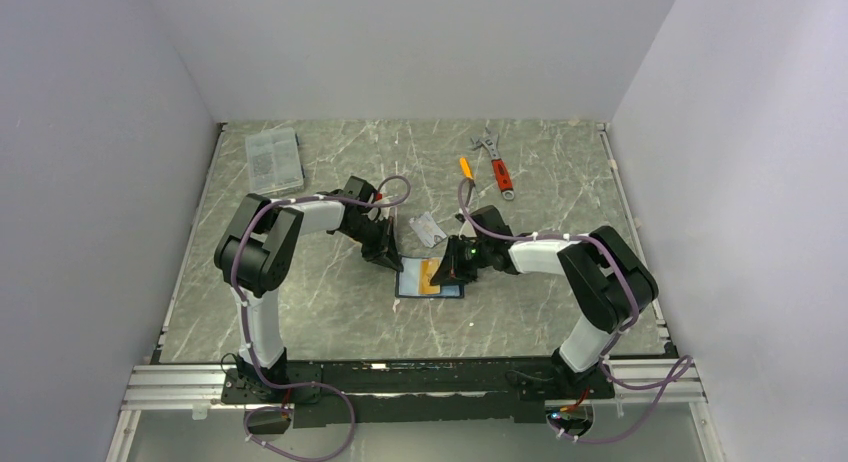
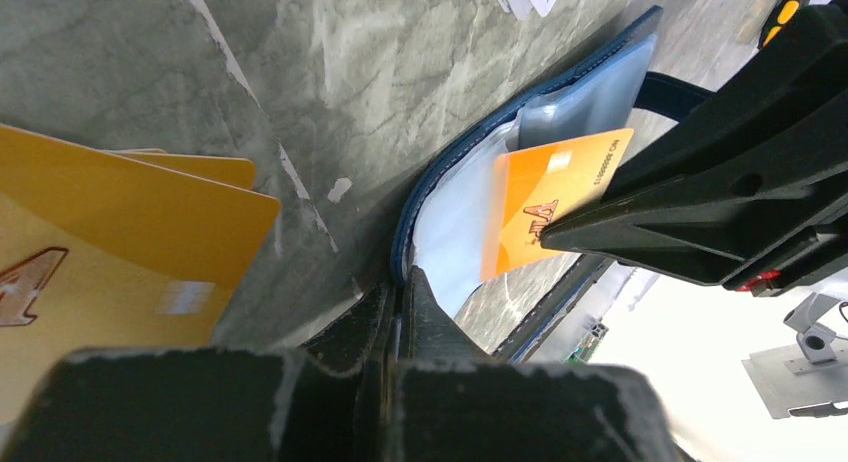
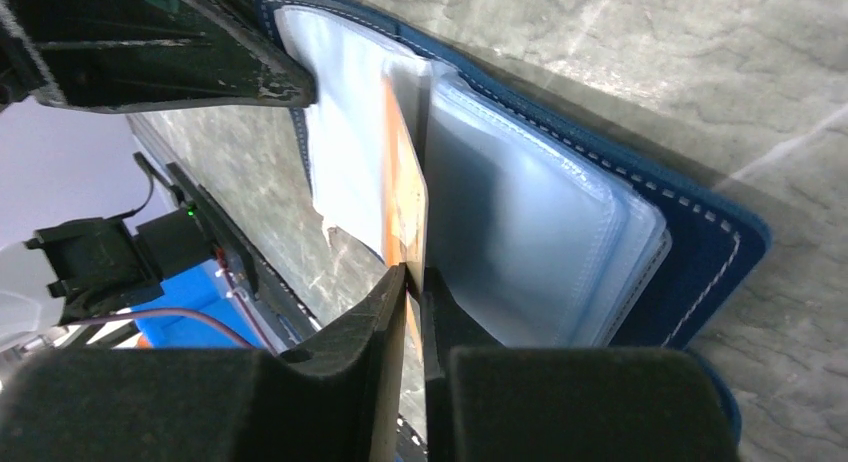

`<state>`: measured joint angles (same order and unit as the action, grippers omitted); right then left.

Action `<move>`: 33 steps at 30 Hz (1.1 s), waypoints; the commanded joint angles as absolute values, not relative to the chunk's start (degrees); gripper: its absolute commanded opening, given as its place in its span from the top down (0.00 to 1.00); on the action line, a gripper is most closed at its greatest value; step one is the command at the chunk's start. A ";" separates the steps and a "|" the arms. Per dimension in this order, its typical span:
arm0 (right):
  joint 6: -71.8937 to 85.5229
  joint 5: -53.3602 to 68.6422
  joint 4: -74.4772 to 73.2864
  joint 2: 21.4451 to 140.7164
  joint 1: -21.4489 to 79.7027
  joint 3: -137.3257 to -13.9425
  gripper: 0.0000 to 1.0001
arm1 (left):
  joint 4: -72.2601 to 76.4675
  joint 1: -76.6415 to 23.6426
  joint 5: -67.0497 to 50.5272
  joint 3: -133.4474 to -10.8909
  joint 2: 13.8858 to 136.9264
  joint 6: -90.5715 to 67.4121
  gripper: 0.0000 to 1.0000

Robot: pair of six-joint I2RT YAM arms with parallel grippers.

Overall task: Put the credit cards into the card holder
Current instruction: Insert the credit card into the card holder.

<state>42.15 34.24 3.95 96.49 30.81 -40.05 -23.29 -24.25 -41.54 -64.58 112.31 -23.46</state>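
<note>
Top external: wallet (image 1: pixel 412 284) lies open mid-table, long axis left-right. There is bare marble near and left of it, and silvery cards (image 1: pixel 428 228) just beyond it. Box (image 1: pixel 273 160) far left and wrench (image 1: pixel 497 164) at the back are both well apart.

Left gripper (image 1: pixel 390 258) is clamped on the wallet's left edge. Right gripper (image 1: pixel 449 271) is slightly open around an orange card (image 1: pixel 430 275), whose leading end sits among the clear sleeves.

Card print: "A" logo, digits illegible.

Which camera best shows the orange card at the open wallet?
Left wrist: the orange card faces it, logo and numbers visible. Right wrist sees the card edge-on; the top view shows only a small orange patch.
</note>
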 commanded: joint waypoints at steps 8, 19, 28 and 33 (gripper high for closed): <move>39.04 27.55 -6.41 94.51 29.43 -39.89 0.62 | -23.00 -24.87 -39.03 -63.46 110.68 -22.79 1.00; 38.63 23.93 -9.07 91.87 28.11 -40.51 0.62 | -22.62 -24.81 -39.59 -63.13 110.55 -22.51 1.00; 39.96 23.46 -6.70 91.60 28.64 -40.32 0.81 | -22.30 -25.03 -39.83 -63.28 110.67 -22.50 1.00; 39.86 22.85 -6.82 92.21 29.76 -41.85 0.87 | -22.50 -25.44 -39.94 -63.51 110.70 -22.44 1.00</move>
